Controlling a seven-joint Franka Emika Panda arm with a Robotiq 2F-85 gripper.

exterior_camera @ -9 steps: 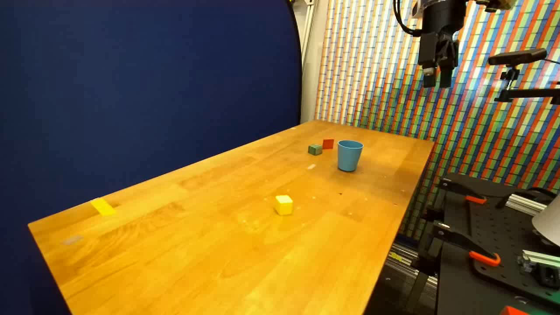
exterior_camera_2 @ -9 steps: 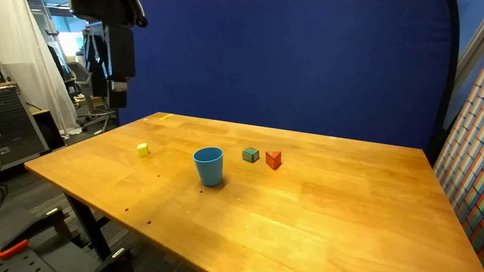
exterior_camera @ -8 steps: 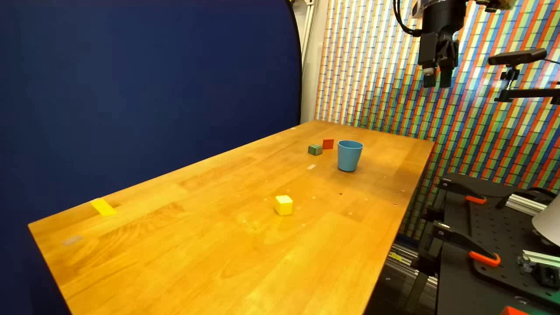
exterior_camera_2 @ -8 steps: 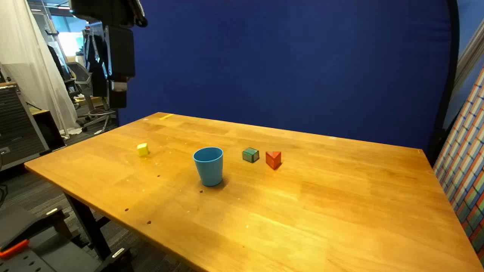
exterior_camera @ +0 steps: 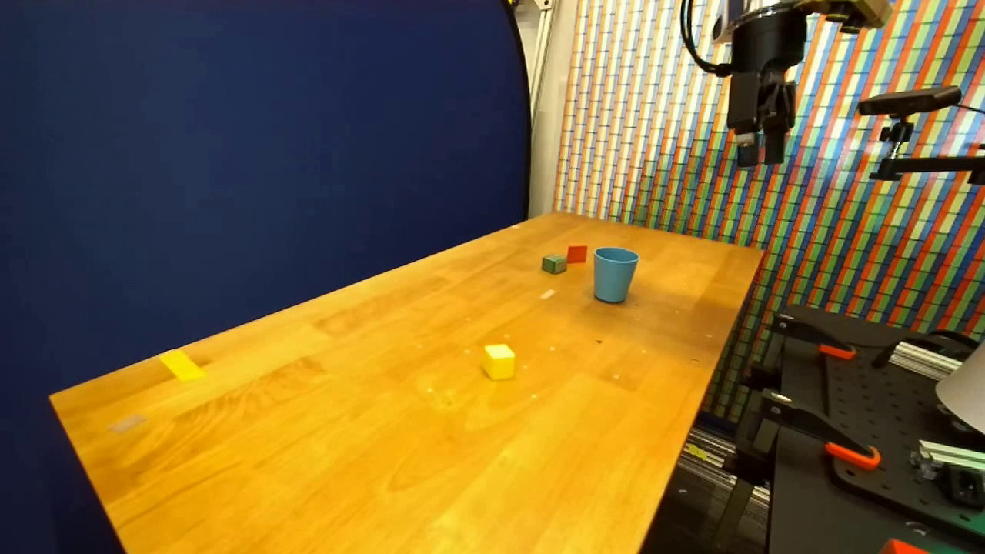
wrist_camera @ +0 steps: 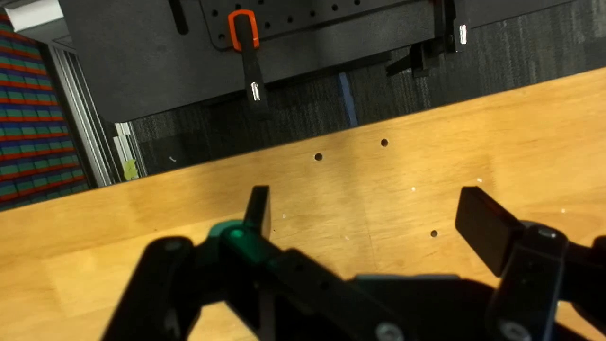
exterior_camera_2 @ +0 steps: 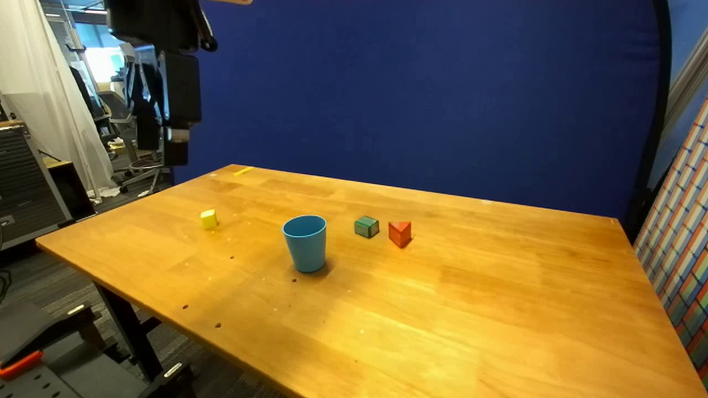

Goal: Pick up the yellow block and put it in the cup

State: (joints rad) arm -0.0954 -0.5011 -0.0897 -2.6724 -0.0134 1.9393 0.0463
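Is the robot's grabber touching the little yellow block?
Apart. In an exterior view, the gripper hangs up in the air, and part of the wooden table shows between it and the yellow block.

In an exterior view, we have the block (exterior_camera_2: 209, 219) at left on the counter (exterior_camera_2: 498, 309), the cup (exterior_camera_2: 306, 249) nearer and rightward, then a second block (exterior_camera_2: 366, 227) farther back, a wedge (exterior_camera_2: 400, 235) at its right.

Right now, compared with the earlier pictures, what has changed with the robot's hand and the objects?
In an exterior view, the open hand has moved slightly down and toward the picture's left; it is lower in both exterior views. Nothing was taken hold of or let go. The yellow block, cup, green block and red block stayed in place.
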